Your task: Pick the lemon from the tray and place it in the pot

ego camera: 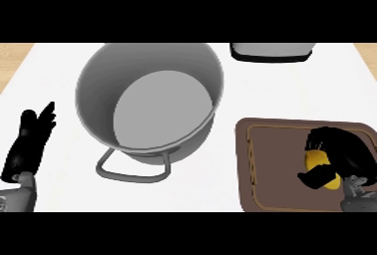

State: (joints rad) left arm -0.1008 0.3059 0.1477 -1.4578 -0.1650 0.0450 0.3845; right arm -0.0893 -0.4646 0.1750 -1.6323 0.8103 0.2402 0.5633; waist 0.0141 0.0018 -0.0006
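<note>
A yellow lemon (321, 164) lies on the brown tray (269, 164) at the lower right. My right hand (346, 149) covers it from the right, fingers and thumb curled round it, so only part of the fruit shows. The grey pot (151, 94) stands in the middle of the white counter, with nothing inside and its loop handle (132, 172) pointing toward me. At the left edge my left hand (29, 142) rests open with fingers pointing up, well away from the pot.
A grey and black appliance (271, 52) sits at the far edge, behind the tray. Wooden floor shows past the counter's left and right far corners. White counter separates the pot and the tray.
</note>
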